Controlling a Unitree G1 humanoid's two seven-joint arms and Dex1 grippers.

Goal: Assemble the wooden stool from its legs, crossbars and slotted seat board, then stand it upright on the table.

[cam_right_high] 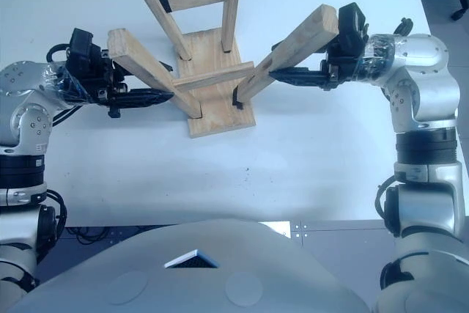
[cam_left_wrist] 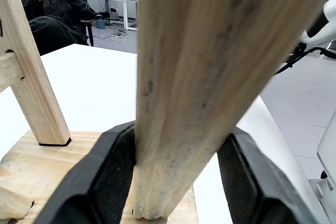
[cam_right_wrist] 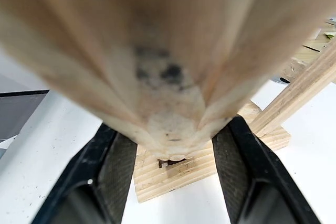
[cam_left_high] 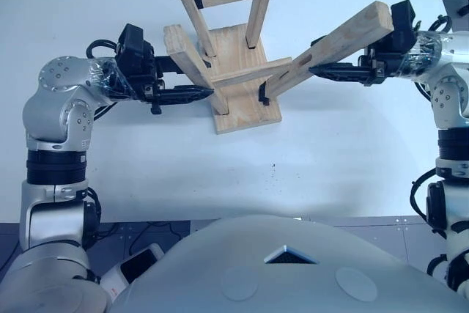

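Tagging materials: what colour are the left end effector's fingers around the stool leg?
Black; the fingers flank the pale wooden stool leg. Best in the left wrist view.

white table (cam_left_high: 330,159), seat board (cam_left_high: 248,115) lying flat

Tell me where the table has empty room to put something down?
The wide bare table between the seat board and the near edge is free. The middle is crowded: left pincer gripping the left leg, right pincer gripping the right leg.

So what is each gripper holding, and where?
Left gripper: the near left leg, about midway up. Right gripper: the near right leg, about midway.
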